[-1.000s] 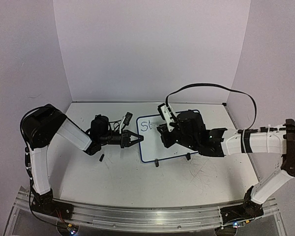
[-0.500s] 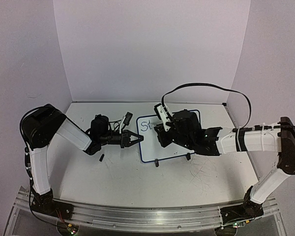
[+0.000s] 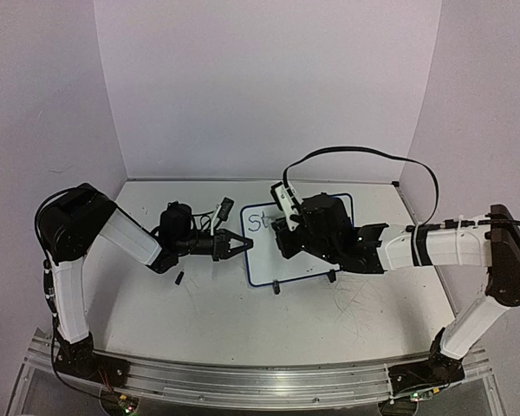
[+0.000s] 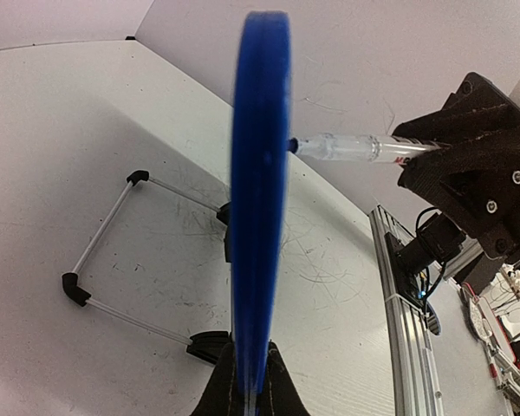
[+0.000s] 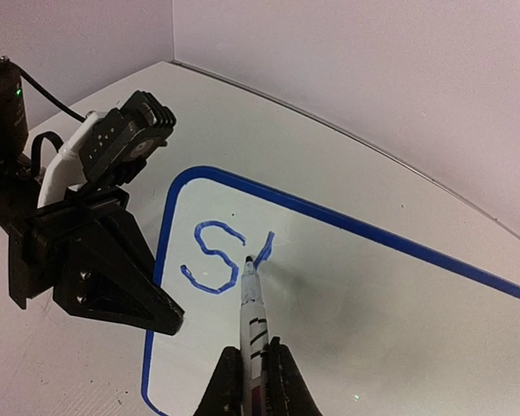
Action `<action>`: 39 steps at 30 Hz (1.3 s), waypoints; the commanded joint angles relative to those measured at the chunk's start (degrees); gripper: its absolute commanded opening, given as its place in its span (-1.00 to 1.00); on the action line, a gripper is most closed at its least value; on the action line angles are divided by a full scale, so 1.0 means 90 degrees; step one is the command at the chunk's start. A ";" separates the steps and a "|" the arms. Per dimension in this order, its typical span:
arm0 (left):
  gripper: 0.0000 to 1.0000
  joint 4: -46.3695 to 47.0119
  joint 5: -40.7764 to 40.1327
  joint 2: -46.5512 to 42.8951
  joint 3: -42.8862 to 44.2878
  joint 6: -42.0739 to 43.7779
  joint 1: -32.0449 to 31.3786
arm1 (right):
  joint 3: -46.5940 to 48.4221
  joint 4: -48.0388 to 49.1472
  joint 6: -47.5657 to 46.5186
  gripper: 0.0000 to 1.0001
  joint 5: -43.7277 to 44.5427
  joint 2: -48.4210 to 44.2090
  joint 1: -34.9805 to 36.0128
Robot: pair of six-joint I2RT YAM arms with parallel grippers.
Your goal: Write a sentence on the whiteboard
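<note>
The left gripper [image 3: 235, 243] is clamped on the left edge of the whiteboard [image 3: 273, 264], both fingers pinching the dark-blue frame. In the left wrist view that frame rises straight up from between the fingertips, seen edge-on. To one side of the held edge, behind the board, its wire stand [image 4: 113, 251] rests on the table [image 3: 199, 321]. On the near side of this gripper, apart from it, a small black piece [image 3: 180, 278] lies on the tabletop; what it is cannot be told.

Just right of the left gripper's fingers, near the board's upper left corner, stands the sentence [image 5: 215, 260]: so far a blue "S" and one slanted stroke beside it. The tip of the marker [image 5: 250, 316] touches the board at the foot of that stroke, straight ahead of the right gripper [image 5: 253, 348]. That gripper's fingers are closed on the marker's barrel, holding it tilted toward the writing face.
</note>
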 commanded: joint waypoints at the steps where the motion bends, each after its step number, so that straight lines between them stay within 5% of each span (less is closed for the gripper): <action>1: -1.00 -0.0268 0.0002 -0.0243 -0.0037 0.0107 -0.0003 | 0.0213 0.0180 -0.0016 -1.00 0.0377 0.0033 0.0018; 21: -1.00 -0.0324 -0.0022 -0.0253 -0.0026 0.0105 0.0001 | -0.0530 0.0241 0.0016 -1.00 0.0306 -0.1102 -0.0043; 28: -1.00 -0.0343 -0.0022 -0.0275 -0.0039 0.0105 -0.0003 | -0.0436 0.0231 -0.0007 -1.00 -0.0488 -0.0627 -0.0287; 39: -1.00 -0.0371 -0.0042 -0.0265 -0.0021 0.0136 -0.0004 | -0.0412 0.0231 -0.0132 -1.00 -0.0426 -0.0510 -0.0292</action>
